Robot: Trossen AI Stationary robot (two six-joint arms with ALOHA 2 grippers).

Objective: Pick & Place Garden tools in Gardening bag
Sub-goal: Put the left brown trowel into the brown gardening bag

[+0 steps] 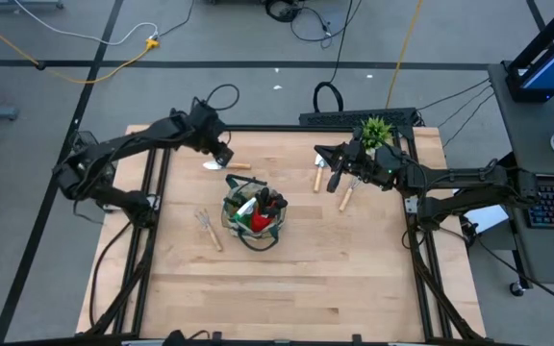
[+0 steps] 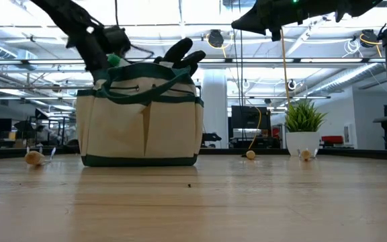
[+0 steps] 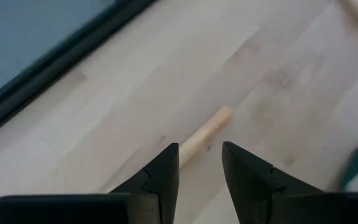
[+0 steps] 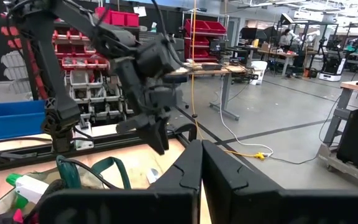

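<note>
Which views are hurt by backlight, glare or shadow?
Low view: bright ceiling lights backlight the scene, so the arms overhead read as silhouettes, yet the gardening bag is legible. High view: even light, soft shadows on the table. Left wrist view: even, no glare; the wooden handle ahead of the open left gripper is plain.

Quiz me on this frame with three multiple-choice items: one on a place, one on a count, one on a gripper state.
1. Where is the potted plant?
A. far right corner of the table
B. in the gardening bag
C. near edge

2. How many wooden-handled tools lie beside the right gripper?
A. none
B. two
C. five

3. How does the left gripper stand?
A. shut on a glove
B. open over a wooden handle
C. inside the bag

Key: 1 A, the high view shows it there. 2 B, two handles. 3 B, the left wrist view shows the handle between parted fingers.
</note>
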